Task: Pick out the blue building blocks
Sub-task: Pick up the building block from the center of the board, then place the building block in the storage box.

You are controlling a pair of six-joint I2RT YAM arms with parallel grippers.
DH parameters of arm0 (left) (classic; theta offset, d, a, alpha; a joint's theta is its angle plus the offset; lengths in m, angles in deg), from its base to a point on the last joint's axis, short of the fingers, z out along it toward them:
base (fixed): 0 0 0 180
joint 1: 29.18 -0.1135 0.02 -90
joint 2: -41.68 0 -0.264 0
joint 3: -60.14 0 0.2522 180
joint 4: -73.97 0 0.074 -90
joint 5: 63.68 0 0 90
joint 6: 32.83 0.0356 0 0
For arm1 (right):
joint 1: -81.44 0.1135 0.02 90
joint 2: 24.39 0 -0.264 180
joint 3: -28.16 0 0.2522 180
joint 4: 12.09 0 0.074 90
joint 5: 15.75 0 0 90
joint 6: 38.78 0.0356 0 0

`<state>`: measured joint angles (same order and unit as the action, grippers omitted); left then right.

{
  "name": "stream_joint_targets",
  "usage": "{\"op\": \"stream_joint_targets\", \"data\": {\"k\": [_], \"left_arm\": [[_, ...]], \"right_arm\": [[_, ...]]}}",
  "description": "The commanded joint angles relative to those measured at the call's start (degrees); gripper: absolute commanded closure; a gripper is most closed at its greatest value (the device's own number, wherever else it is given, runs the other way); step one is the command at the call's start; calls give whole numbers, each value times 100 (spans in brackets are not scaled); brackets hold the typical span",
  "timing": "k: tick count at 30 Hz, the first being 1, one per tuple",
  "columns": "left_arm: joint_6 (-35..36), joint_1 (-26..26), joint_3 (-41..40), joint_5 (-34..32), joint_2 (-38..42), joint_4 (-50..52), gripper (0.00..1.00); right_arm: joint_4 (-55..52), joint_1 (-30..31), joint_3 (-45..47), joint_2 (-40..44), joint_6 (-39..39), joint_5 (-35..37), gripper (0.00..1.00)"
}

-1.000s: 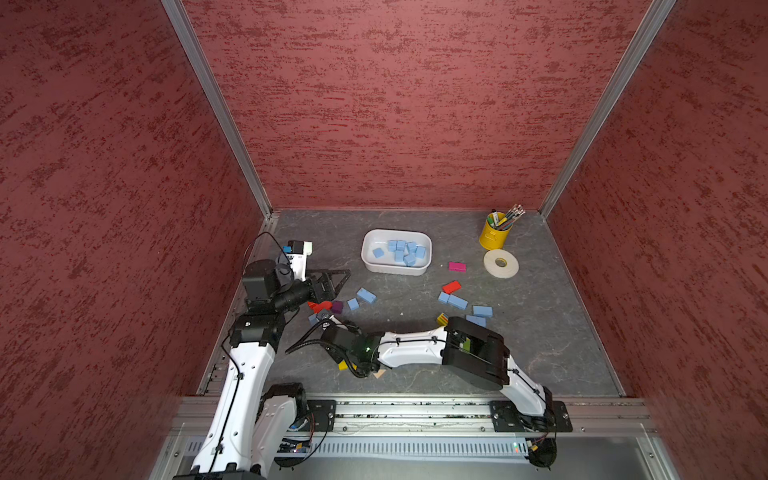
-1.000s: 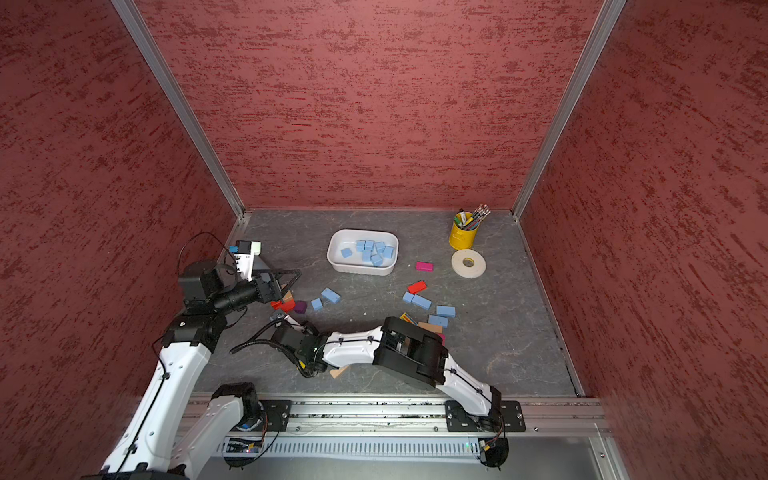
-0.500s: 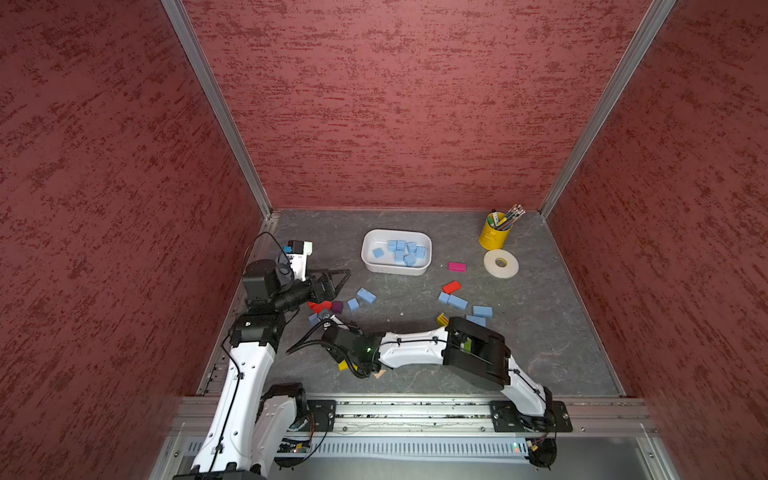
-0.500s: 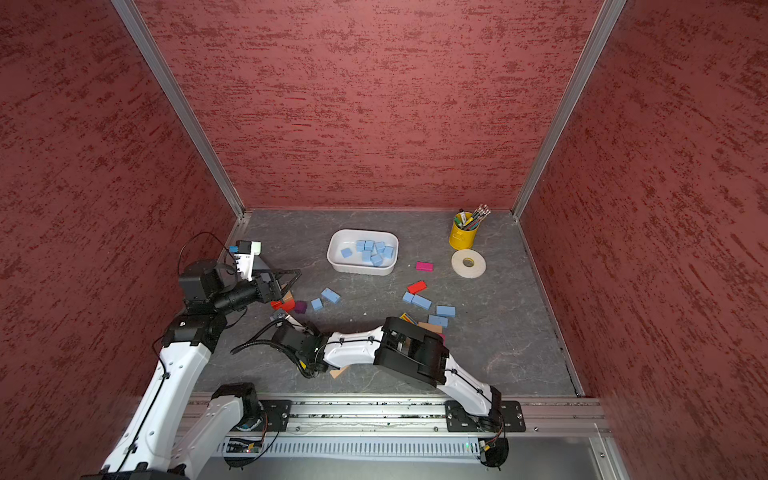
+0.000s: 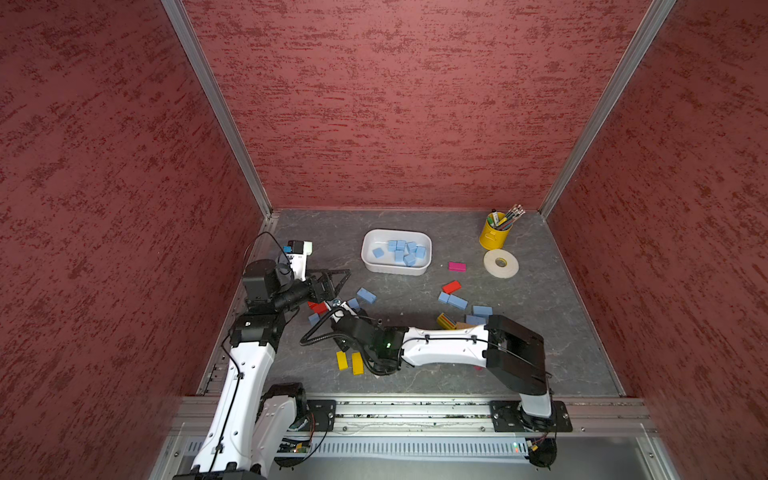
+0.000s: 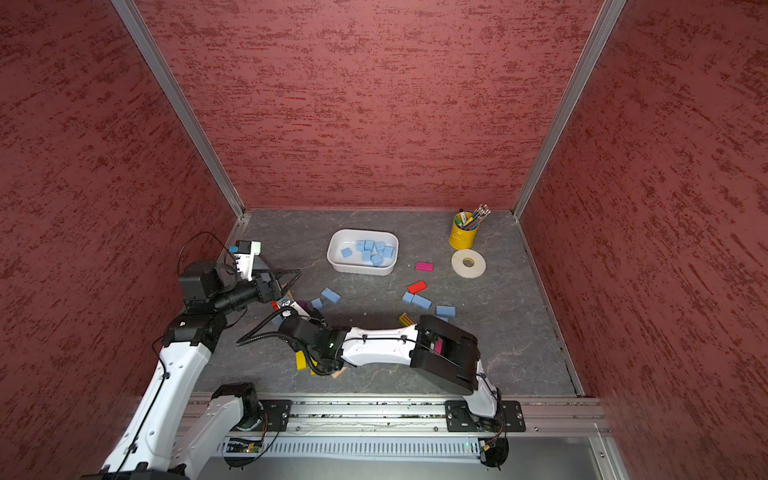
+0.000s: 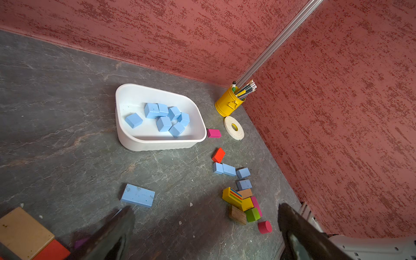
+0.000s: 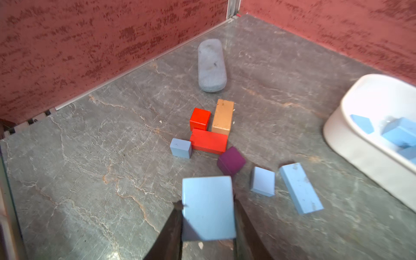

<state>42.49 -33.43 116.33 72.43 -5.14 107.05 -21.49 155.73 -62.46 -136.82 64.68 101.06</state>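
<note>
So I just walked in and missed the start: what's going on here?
The right gripper is shut on a blue block, next to the red blocks and a purple cube. The left gripper hangs open and empty. The tray holds seven blue blocks; others, like a blue brick, lie loose on the table.

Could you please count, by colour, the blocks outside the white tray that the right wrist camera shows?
Blue blocks: 4, one of them held in the right tool
Red blocks: 2
Purple block: 1
Plain wood block: 1
Total: 8
</note>
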Motion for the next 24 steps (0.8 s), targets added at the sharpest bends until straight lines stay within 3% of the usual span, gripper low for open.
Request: {"op": "stream_joint_targets", "data": {"k": [1, 24], "left_arm": [[70, -41, 111, -27, 36, -20, 0], [70, -51, 105, -23, 43, -6, 0]], "right_arm": [[418, 2, 236, 391, -63, 224, 88], [901, -792, 1327, 1881, 81, 225, 93]]}}
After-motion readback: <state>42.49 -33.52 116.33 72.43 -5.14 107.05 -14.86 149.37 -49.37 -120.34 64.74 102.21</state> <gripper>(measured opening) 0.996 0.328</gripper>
